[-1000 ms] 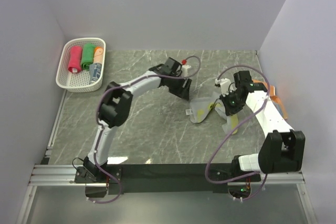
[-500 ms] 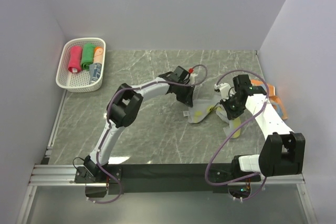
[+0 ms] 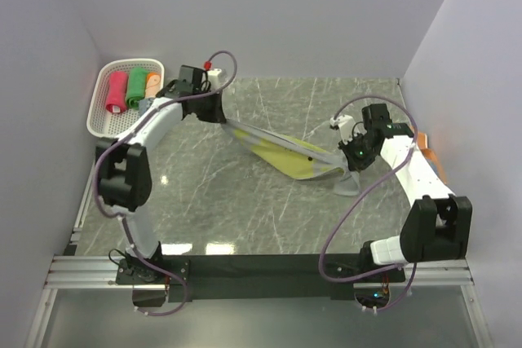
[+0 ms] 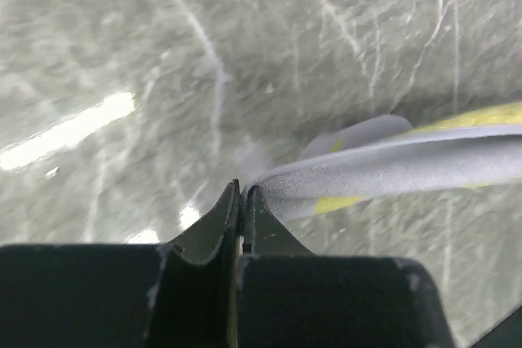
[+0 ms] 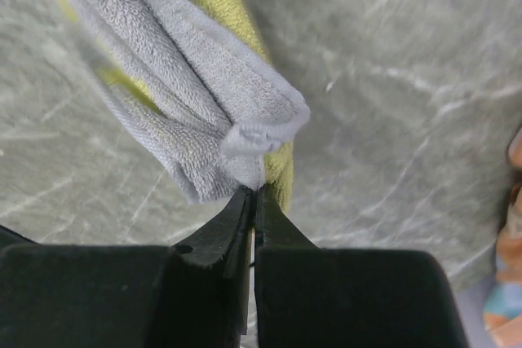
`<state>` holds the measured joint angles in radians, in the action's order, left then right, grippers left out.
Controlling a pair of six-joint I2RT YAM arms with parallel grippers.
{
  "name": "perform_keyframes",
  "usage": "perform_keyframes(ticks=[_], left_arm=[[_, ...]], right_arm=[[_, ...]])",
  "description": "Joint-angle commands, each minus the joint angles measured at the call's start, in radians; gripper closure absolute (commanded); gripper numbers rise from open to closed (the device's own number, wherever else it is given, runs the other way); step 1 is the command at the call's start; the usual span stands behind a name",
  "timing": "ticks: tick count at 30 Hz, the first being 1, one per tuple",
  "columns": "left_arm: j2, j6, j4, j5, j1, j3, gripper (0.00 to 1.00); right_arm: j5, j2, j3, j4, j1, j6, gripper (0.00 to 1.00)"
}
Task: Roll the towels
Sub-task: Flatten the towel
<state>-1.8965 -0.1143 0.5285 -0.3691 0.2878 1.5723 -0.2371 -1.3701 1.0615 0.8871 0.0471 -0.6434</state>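
Note:
A grey-and-yellow towel [image 3: 281, 151] is stretched in a long band above the marble table between my two grippers. My left gripper [image 3: 218, 115] is shut on its far-left end. In the left wrist view the jaws [image 4: 242, 194] pinch the grey hem, and the towel [image 4: 391, 165] runs off to the right. My right gripper [image 3: 347, 160] is shut on the other end. In the right wrist view its jaws [image 5: 254, 194] clamp a bunched grey corner of the towel [image 5: 188, 79]. Rolled towels lie in the basket: pink-red [image 3: 117, 92], green [image 3: 135, 85], orange [image 3: 153, 82] and grey-blue [image 3: 148, 108].
The white perforated basket [image 3: 99, 125] stands at the back left corner, close to my left arm. An orange cloth [image 3: 430, 155] lies at the table's right edge by the wall and shows at the right wrist view's edge [image 5: 507, 242]. Walls enclose three sides.
My left gripper shut on the towel's end and swung far left and back, pulling the crumpled towel out into a long band. My right gripper kept its hold and barely moved.

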Motion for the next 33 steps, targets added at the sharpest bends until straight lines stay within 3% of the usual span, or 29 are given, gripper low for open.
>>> perform_keyframes(ticks=[1, 7, 8, 11, 18, 22, 29, 33], left_arm=[[0.074, 0.088, 0.028, 0.061, 0.004, -0.134, 1.0], [0.129, 0.088, -0.013, 0.071, -0.044, -0.254, 1.0], [0.137, 0.1, -0.019, 0.076, -0.045, -0.262, 1.0], [0.14, 0.104, -0.021, 0.09, -0.044, -0.271, 1.0], [0.119, 0.104, -0.013, 0.087, -0.044, -0.258, 1.0], [0.114, 0.143, -0.007, 0.09, -0.044, -0.251, 1.0], [0.099, 0.142, -0.007, 0.09, -0.044, -0.239, 1.0], [0.085, 0.15, -0.007, 0.088, -0.044, -0.222, 1.0]], right_arm=[[-0.024, -0.078, 0.078, -0.03, -0.001, -0.028, 1.0], [-0.088, -0.155, 0.121, 0.035, -0.003, -0.056, 0.97], [-0.111, -0.156, 0.129, 0.055, -0.001, -0.059, 0.81], [-0.149, -0.19, 0.152, 0.104, -0.001, -0.075, 0.63], [-0.261, -0.38, 0.333, 0.164, -0.006, 0.131, 0.53], [-0.234, -0.435, 0.387, 0.15, 0.023, 0.197, 0.37], [-0.025, -0.47, 0.382, -0.036, 0.083, 0.28, 0.35], [-0.027, -0.523, 0.428, -0.028, 0.079, 0.272, 0.35]])
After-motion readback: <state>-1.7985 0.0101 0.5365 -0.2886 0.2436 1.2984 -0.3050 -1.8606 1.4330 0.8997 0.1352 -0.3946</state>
